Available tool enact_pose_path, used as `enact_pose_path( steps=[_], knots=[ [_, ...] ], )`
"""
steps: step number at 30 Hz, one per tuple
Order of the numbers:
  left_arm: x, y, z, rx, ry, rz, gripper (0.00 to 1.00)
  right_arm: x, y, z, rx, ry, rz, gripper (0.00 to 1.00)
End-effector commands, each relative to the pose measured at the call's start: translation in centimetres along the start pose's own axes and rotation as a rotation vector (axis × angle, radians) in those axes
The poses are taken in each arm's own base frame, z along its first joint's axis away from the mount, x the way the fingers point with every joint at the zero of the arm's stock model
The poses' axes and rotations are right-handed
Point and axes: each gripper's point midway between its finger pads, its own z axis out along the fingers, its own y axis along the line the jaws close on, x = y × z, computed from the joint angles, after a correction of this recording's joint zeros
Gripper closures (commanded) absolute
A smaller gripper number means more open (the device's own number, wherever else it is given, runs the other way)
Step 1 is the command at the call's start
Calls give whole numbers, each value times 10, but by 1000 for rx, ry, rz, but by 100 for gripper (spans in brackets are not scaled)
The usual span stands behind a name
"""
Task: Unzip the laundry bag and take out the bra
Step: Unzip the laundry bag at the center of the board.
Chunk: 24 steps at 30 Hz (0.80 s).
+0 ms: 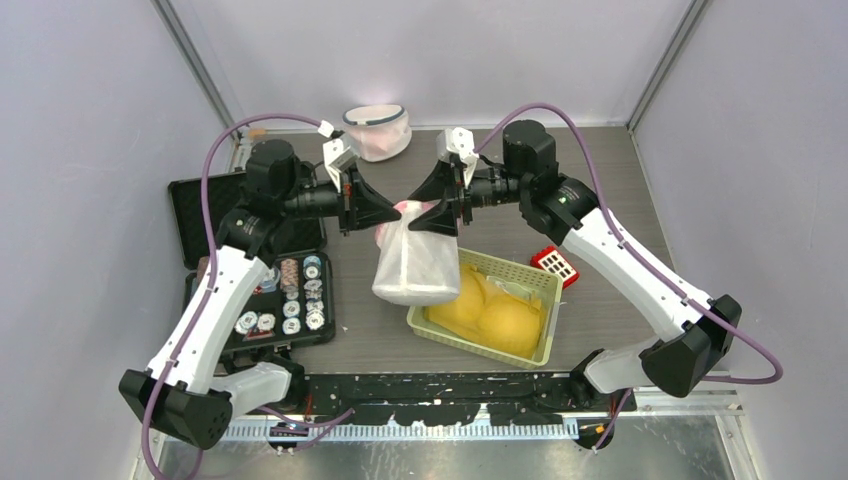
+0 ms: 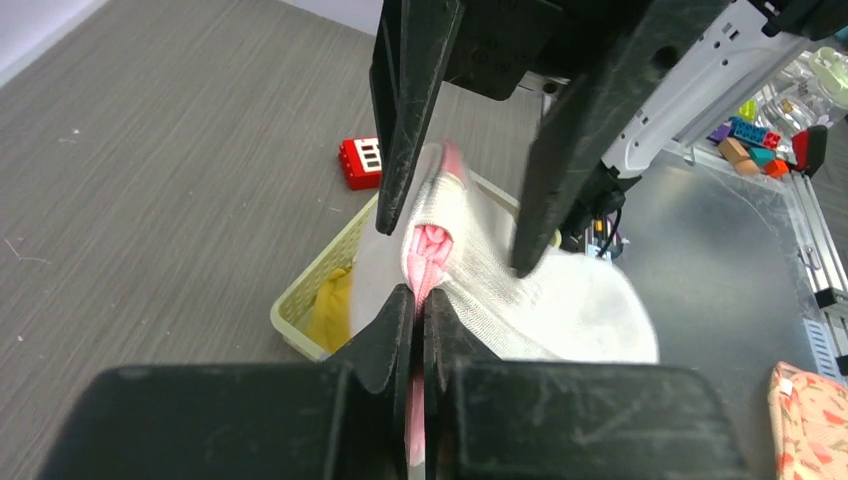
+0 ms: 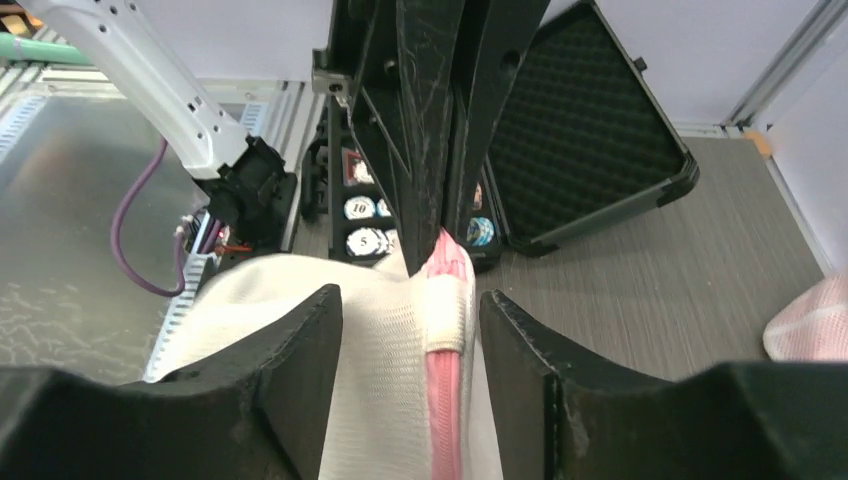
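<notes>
The white mesh laundry bag (image 1: 415,268) hangs in the air between my two grippers, above the basket. A pink zipper (image 3: 445,400) runs along its top edge. My left gripper (image 2: 420,295) is shut on that pink zipper edge (image 2: 432,250). My right gripper (image 3: 410,305) is open, its fingers standing on either side of the bag's top (image 3: 380,340) without pinching it. From above, the left gripper (image 1: 396,212) and right gripper (image 1: 418,212) meet tip to tip over the bag. The bra is hidden; only a pink tint shows through the mesh.
A yellow-green basket (image 1: 545,290) holding yellow cloth sits under and to the right of the bag. A red block (image 1: 555,263) lies beside it. An open black case (image 1: 200,200) with poker chips is at the left. A round mesh bag (image 1: 378,130) stands at the back.
</notes>
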Motion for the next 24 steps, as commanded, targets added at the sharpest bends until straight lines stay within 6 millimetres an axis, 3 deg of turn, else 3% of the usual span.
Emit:
enact_pose_path(
  steps=[1, 9, 17, 19, 24],
  knots=[
    [-35, -11, -7, -18, -135, 109, 100, -31, 9, -2, -25, -73, 33, 41],
    [-54, -24, -8, 28, -199, 111, 100, -39, -6, -5, 28, -135, 130, 32],
    [-63, -24, -9, 16, -235, 94, 100, -38, -6, -4, 22, -158, 133, 33],
    [-62, -23, -9, 10, -239, 88, 100, -41, -5, -4, 20, -164, 126, 37],
    [-62, -22, -9, 5, -245, 79, 100, -42, -6, -3, 8, -170, 129, 72]
  ],
)
